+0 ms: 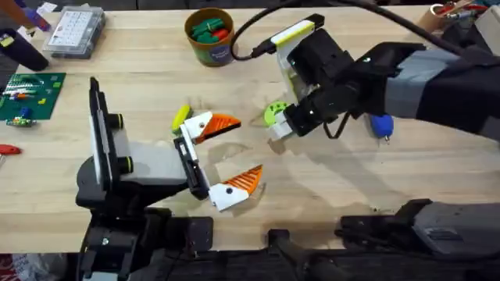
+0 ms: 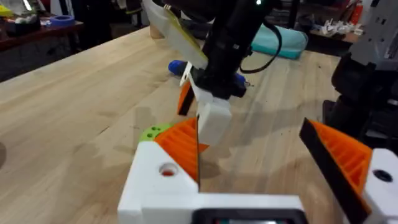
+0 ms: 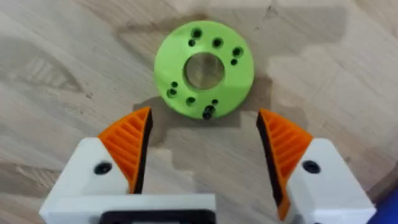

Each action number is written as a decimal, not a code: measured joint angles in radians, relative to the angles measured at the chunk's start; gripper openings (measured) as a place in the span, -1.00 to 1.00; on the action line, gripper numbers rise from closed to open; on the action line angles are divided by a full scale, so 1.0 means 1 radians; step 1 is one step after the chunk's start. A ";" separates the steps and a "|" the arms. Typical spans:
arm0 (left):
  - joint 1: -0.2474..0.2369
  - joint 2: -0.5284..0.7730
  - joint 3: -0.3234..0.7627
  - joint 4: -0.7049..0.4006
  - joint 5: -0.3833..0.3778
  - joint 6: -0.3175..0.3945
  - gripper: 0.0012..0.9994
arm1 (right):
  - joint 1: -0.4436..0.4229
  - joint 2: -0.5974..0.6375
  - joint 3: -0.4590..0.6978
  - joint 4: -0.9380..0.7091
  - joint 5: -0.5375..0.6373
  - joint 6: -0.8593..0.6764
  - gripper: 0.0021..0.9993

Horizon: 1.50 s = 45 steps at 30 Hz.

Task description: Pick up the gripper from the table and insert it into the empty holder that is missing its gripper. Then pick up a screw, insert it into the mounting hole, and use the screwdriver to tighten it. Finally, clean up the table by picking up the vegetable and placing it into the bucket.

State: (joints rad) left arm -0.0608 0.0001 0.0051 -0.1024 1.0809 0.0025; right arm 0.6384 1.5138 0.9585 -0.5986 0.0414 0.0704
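The wooden bench carries everything. The right pincer hangs low over the green disc, its fingers apart and not touching the disc, which lies flat on the bench just ahead of them. The left pincer rests near the middle, its fingers spread wide and empty. The bucket stands at the far edge, apparently holding green and red pieces. The blue screwdriver lies half hidden beside the right arm.
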 joint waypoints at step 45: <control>0.000 0.000 0.000 0.000 0.000 0.000 0.98 | 0.000 0.107 0.079 -0.064 0.010 -0.015 -0.15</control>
State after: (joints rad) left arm -0.0608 -0.0002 0.0051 -0.1024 1.0809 0.0025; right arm 0.6388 1.6207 1.0373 -0.6626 0.0517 0.0555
